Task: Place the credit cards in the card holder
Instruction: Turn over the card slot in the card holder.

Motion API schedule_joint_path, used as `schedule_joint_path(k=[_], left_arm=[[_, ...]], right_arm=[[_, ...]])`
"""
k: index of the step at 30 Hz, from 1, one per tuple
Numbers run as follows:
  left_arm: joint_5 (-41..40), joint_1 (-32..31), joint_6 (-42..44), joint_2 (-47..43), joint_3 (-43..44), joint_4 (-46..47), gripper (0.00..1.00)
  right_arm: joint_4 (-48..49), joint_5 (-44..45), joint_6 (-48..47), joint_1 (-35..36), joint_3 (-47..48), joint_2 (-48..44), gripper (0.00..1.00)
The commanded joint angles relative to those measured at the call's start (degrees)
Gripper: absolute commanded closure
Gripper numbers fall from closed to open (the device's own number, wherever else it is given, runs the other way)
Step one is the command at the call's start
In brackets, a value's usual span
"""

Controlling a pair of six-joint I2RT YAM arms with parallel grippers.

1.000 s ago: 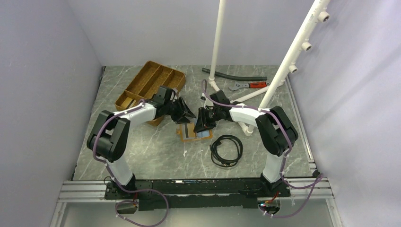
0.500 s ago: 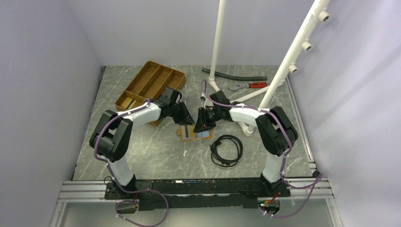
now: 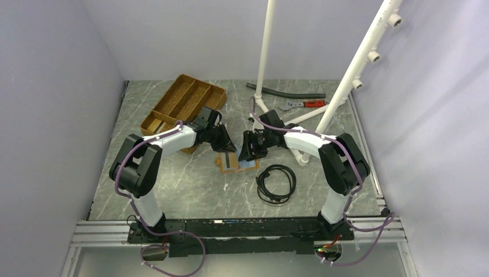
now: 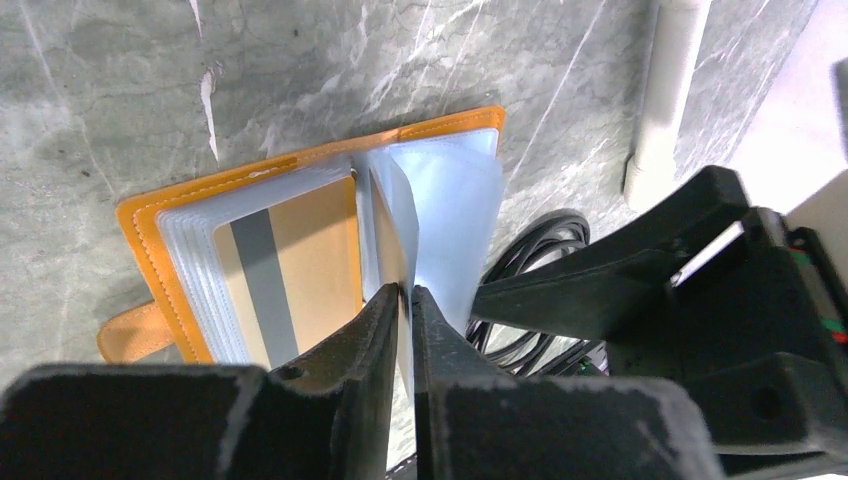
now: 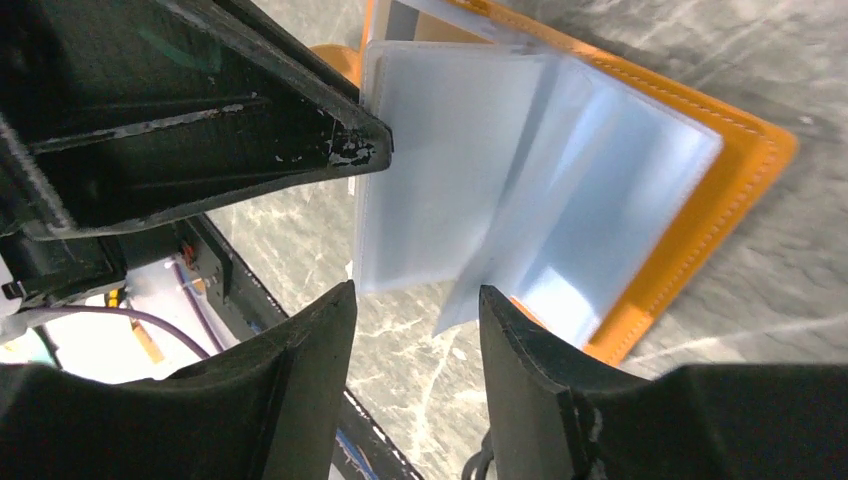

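The orange card holder (image 3: 222,168) lies open on the marble table between both grippers. In the left wrist view its orange cover (image 4: 140,225) frames pale blue pocket sleeves, and a tan card with a grey stripe (image 4: 285,255) sits in the left-hand pocket. My left gripper (image 4: 405,292) is shut on one upright pocket sleeve (image 4: 395,225) and holds it raised off the stack. In the right wrist view that sleeve (image 5: 450,170) stands up from the holder (image 5: 735,160). My right gripper (image 5: 418,300) is open and empty just above the holder's right half. Loose tan cards are in the brown tray.
A brown wooden compartment tray (image 3: 181,104) stands at the back left. A black cable coil (image 3: 277,183) lies right of the holder. White PVC pipes (image 3: 265,57) rise at the back, with a black hose (image 3: 285,91) and a red-handled wrench (image 3: 305,104) beside them.
The left arm closed its gripper at the holder, then held still. The right arm shifted slightly to the right in the last half second.
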Motion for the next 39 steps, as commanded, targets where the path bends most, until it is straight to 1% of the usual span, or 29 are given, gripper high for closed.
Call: schedule_joint_path(k=[1, 6, 10, 14, 17, 28, 39], left_arm=[[0.09, -0.27, 1.66, 0.23, -0.07, 1.03, 0.85], [0.29, -0.31, 2.04, 0.6, 0.23, 0.75, 0.86], [0.48, -0.32, 2.14, 0.52, 0.14, 0.8, 0.86], [0.74, -0.27, 2.22, 0.86, 0.52, 0.57, 0.86], [0.63, -0.4, 2.18, 0.76, 0.39, 0.72, 0.86], [0.8, -0.62, 2.27, 1.63, 0.97, 0.73, 0.87], [1.04, -0.67, 2.45, 2.12, 1.03, 1.14, 0.88]], right_arm=[[-2.81, 3.89, -3.44, -1.07, 0.21, -4.3, 0.47], [-4.29, 6.45, -5.67, -0.76, 2.05, -4.56, 0.38], [-6.38, 12.64, -8.07, 1.59, 4.62, -3.0, 0.3], [-5.81, 13.25, -8.38, 2.57, 5.51, -1.89, 0.27], [-4.7, 12.9, -8.04, 2.94, 5.2, -1.99, 0.25], [-4.6, 12.62, -8.21, 3.81, 6.59, 1.11, 0.26], [-4.26, 13.83, -8.22, 4.47, 6.04, 0.26, 0.25]])
